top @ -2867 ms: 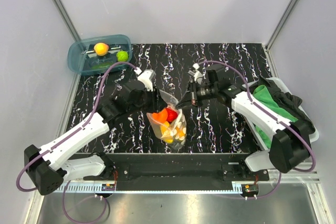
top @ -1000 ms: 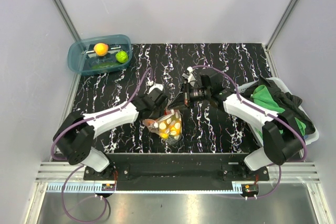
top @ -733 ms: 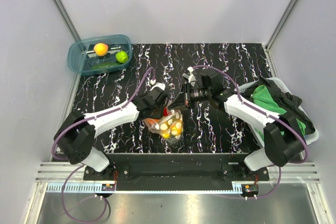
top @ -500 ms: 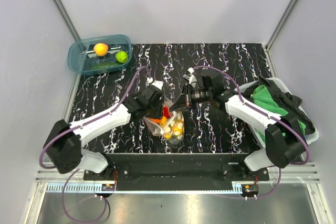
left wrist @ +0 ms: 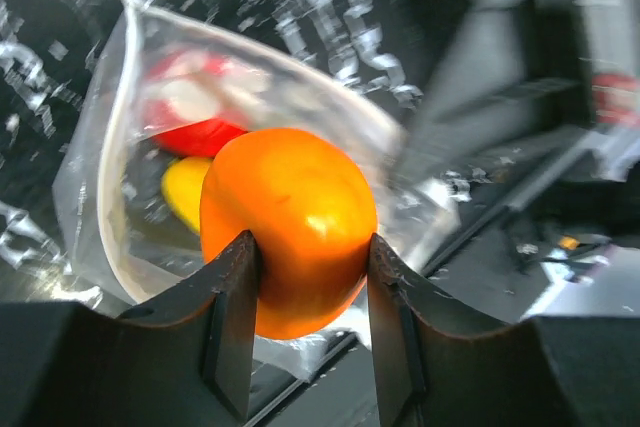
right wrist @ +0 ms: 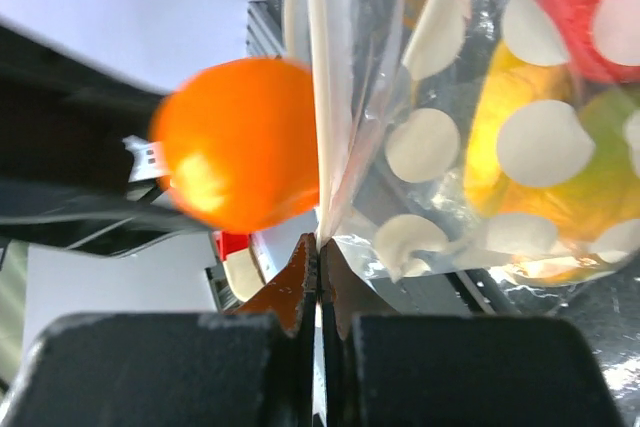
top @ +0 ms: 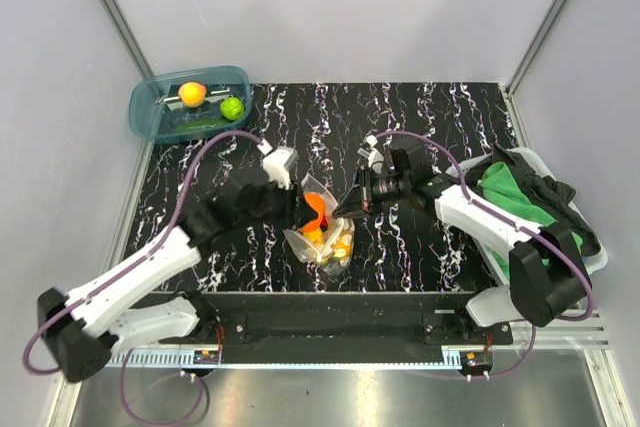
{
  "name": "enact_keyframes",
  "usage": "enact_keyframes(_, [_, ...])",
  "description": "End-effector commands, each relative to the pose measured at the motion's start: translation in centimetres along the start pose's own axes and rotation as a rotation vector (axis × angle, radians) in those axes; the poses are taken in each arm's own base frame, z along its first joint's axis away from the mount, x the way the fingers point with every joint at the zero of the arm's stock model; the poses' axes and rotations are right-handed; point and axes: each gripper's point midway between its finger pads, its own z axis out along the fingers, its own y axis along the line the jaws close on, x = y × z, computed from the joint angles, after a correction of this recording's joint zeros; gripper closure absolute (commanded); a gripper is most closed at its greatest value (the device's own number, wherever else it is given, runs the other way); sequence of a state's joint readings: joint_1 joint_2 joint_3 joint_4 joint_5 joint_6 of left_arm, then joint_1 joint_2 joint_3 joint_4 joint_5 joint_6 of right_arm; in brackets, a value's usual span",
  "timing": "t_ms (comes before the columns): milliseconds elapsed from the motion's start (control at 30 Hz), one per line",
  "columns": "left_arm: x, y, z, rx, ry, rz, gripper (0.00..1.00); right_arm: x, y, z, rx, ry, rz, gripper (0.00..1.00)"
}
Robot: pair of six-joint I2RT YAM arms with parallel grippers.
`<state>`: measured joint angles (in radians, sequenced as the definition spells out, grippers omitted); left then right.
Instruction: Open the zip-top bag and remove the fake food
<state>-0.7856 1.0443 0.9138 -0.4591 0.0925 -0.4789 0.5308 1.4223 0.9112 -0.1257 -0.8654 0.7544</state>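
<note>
The left gripper (left wrist: 312, 262), partly closed, clamps an orange piece (left wrist: 288, 222) between its fingers, just above the mouth of the zip-top bag (top: 328, 237) near the middle of the top view. The right gripper (right wrist: 318, 259) is pinched tight on the bag's rim. The bag is open. Two pieces lie in the blue tub (top: 150, 125), upper left. Red and yellow fake food (right wrist: 520, 147) remains inside, so perhaps half is done. The bag is clear and crinkled, with pale dots.
</note>
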Motion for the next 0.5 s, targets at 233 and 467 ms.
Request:
enact_keyframes(233, [-7.6, -4.4, -6.5, 0.195, -0.398, 0.064, 1.00, 0.7, -1.6, -1.1, 0.047, -0.036, -0.033, 1.00])
enact_keyframes(467, [-15.3, 2.8, -6.3, -0.266, -0.544, 0.016, 1.00, 1.4, -2.1, -1.2, 0.049, -0.020, -0.030, 1.00])
